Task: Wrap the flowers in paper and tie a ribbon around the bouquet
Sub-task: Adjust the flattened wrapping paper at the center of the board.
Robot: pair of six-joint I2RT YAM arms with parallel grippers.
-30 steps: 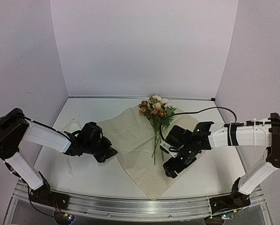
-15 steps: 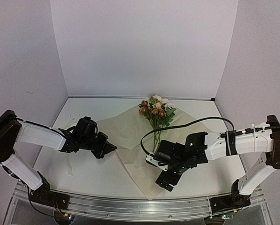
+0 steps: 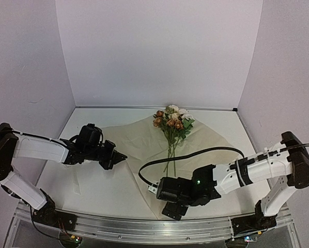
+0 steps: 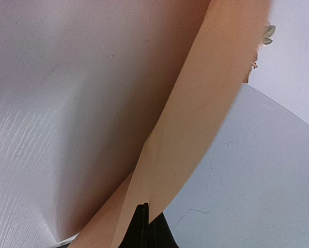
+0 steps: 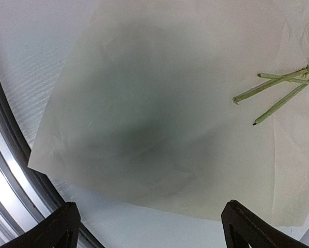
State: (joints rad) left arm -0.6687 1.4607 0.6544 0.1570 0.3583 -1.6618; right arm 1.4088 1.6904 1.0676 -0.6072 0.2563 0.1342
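Observation:
The paper lies spread on the table with the flowers on it, heads at the far side and stems pointing toward me. My left gripper is shut on the paper's left corner; in the left wrist view the tan sheet rises from the closed fingertips. My right gripper hangs open over the paper's near corner, and its fingers straddle the edge without touching. The ribbon is not visible.
A black cable from the right arm loops over the paper near the stems. The metal rail of the table's near edge runs just below the right gripper. White walls close in the table on three sides.
The right arm has swung left and toward the near edge, from beside the stems to the paper's near corner, with its jaws spread wider. The left gripper has drawn slightly left with the paper corner.

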